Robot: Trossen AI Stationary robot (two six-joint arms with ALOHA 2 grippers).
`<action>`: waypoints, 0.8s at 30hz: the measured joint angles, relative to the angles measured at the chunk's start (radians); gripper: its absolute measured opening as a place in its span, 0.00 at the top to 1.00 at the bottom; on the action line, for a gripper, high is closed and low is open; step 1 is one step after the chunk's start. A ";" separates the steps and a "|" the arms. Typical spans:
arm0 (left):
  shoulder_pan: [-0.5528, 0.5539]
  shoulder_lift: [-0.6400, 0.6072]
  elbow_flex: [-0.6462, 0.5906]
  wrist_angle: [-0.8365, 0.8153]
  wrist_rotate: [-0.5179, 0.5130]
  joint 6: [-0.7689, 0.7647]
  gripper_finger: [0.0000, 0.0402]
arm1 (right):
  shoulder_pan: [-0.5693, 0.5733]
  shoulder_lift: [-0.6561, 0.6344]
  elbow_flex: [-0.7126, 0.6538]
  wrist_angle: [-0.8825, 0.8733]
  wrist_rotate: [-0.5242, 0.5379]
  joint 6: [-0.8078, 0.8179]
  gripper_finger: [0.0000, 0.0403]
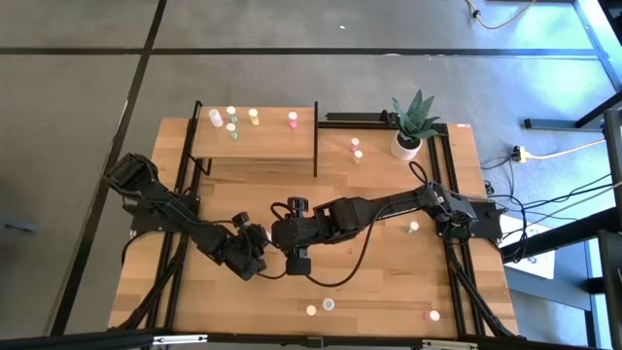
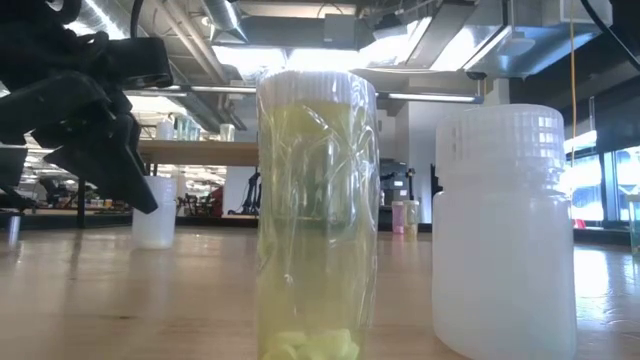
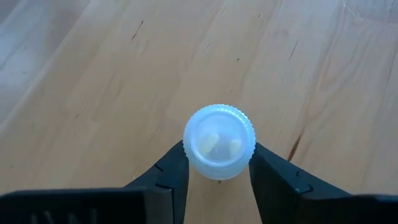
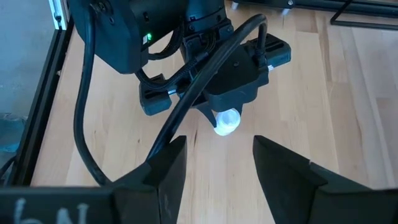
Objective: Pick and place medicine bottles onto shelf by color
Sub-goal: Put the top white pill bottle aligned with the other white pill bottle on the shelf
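My left gripper [image 1: 255, 257] stands at the table's middle front, fingers pointing down, shut on a small whitish bottle with a white ribbed cap [image 3: 219, 142]. The bottle also shows in the right wrist view [image 4: 227, 121]. My right gripper [image 1: 288, 255] is just to the right of it, open and empty [image 4: 217, 165], and points at the left gripper [image 4: 211, 74]. The light-wood shelf [image 1: 255, 146] at the far side carries several bottles: white [image 1: 216, 118], green [image 1: 233, 128], yellow [image 1: 254, 115] and pink [image 1: 293, 119], each standing on its base. My left gripper pinches the white bottle between its two fingers [image 3: 171, 171], one on each side of the body just below the cap [image 3: 249, 163]. The fingers come from above, pointing down. The bottle is upright, cap up. In the low view its base [image 2: 155, 242] seems to rest on the table.
Loose bottles stand on the table: pink [image 1: 356, 144] and yellow [image 1: 358, 156] near the white plant pot [image 1: 406, 146], green [image 1: 413, 227] at the right, two [image 1: 311, 310] [image 1: 328, 304] at the front edge, and pink [image 1: 432, 315] at the front right. Black frame posts [image 1: 316, 136] edge the shelf.
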 joint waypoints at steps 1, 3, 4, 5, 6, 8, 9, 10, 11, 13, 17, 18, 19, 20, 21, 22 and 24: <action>0.000 0.000 0.000 0.000 0.000 0.000 0.69 | 0.000 0.000 0.000 0.000 0.000 0.000 0.54; 0.000 0.000 0.000 0.000 -0.001 0.000 0.70 | 0.000 0.000 0.000 0.000 0.000 0.000 0.54; 0.000 0.000 0.000 0.000 -0.001 0.000 0.70 | 0.000 0.000 0.000 0.000 0.000 0.000 0.54; 0.000 0.000 0.000 0.000 -0.001 0.000 0.70 | 0.000 0.000 0.000 0.000 0.000 0.000 0.54; 0.000 0.000 0.000 0.000 -0.001 0.000 0.70 | 0.000 0.000 0.000 0.000 0.000 0.000 0.54; 0.000 -0.001 0.000 -0.001 0.000 0.000 0.70 | 0.000 0.000 0.000 0.000 0.000 0.000 0.54; 0.000 -0.004 0.000 -0.002 0.005 0.000 0.70 | 0.000 0.000 0.000 0.000 0.000 0.000 0.54; 0.000 -0.007 0.000 -0.003 0.012 0.000 0.70 | 0.000 0.000 0.000 0.000 0.001 0.000 0.54; 0.000 -0.013 0.000 -0.003 0.023 0.000 0.70 | 0.000 0.000 0.000 0.000 0.001 0.000 0.54; 0.000 -0.030 0.000 -0.011 0.048 0.000 0.70 | 0.000 0.000 0.000 0.000 0.001 0.000 0.54; -0.005 -0.071 0.000 -0.015 0.062 0.000 0.70 | 0.000 0.000 0.000 0.000 0.002 0.003 0.54; -0.006 -0.081 0.000 -0.017 0.062 0.000 0.71 | 0.001 0.000 0.000 0.000 0.002 0.007 0.54; -0.009 -0.093 0.000 -0.024 0.062 0.000 0.71 | 0.001 0.000 0.000 -0.002 0.002 0.011 0.54; -0.012 -0.108 0.000 -0.034 0.061 0.000 0.71 | 0.002 -0.002 -0.001 -0.005 0.001 0.018 0.54; -0.013 -0.122 0.000 -0.038 0.061 0.000 0.71 | 0.003 -0.005 -0.001 -0.010 0.001 0.023 0.54; -0.013 -0.137 0.000 -0.043 0.062 0.000 0.71 | 0.004 -0.009 -0.001 -0.013 0.002 0.025 0.54; -0.014 -0.174 0.000 -0.073 0.060 -0.001 0.71 | 0.008 -0.021 -0.001 -0.022 0.002 0.025 0.54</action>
